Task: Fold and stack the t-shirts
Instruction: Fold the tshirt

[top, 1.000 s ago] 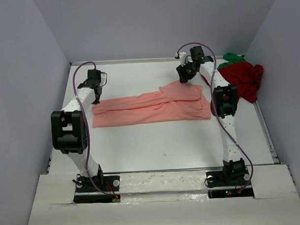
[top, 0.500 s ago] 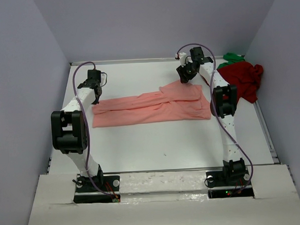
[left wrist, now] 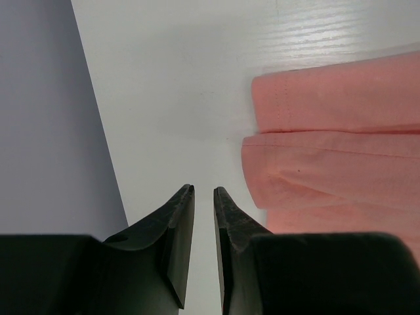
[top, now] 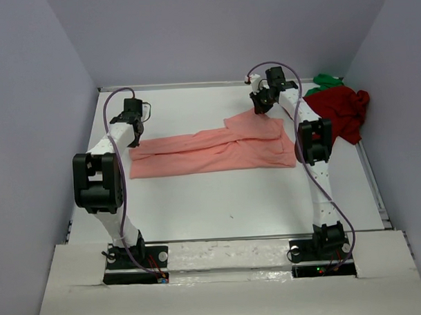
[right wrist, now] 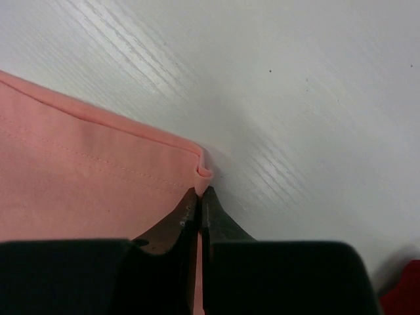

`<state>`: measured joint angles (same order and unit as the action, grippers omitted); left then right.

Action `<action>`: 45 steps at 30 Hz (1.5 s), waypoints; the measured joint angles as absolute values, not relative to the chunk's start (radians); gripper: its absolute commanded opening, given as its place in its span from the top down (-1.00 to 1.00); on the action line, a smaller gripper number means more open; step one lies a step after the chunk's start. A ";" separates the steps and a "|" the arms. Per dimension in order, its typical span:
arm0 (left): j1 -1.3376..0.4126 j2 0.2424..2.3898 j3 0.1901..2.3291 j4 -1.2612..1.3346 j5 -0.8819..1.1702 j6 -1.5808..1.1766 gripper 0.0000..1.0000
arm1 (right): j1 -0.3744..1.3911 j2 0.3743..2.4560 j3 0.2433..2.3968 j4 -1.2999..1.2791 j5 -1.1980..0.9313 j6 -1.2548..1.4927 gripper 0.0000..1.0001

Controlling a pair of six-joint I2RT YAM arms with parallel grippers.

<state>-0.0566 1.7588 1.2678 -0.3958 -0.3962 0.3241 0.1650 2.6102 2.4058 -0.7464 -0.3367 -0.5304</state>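
Flat on tabletop point(top: 233, 198): salmon-pink t-shirt point(top: 210, 149). Its far corner sits between right fingers point(right wrist: 223, 230), pinched shut, apparently gripping cloth. Beside the opposite edge, left fingers point(left wrist: 174, 236) narrowly apart, empty.

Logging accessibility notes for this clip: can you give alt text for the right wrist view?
The right tool is pinched shut on the corner of a salmon-pink soft cloth t-shirt lying on a white table. A sliver of dark red cloth shows at lower right.

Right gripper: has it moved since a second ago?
Yes, slightly: the right gripper has edged toward the table's far edge, pinching the salmon-pink t-shirt.
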 measured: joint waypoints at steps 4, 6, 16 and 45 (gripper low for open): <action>-0.057 1.765 1.268 -0.402 -0.396 0.324 0.37 | 0.165 2.610 2.405 -0.741 -0.337 -0.531 1.00; -0.057 1.765 1.268 -0.402 -0.396 0.324 0.37 | 0.165 2.610 2.405 -0.739 -0.336 -0.531 1.00; -0.057 1.765 1.268 -0.402 -0.392 0.324 0.38 | 0.165 2.571 2.353 -0.735 -0.321 -0.538 1.00; -0.077 1.716 1.251 -0.401 -0.373 0.332 0.38 | 0.165 2.231 2.170 -1.040 -0.418 -0.599 1.00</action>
<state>-0.0769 1.7157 1.2514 -0.4011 -0.3733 0.3317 0.1654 2.2311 2.1696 -1.0401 -0.4183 -0.5987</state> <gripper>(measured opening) 0.313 0.035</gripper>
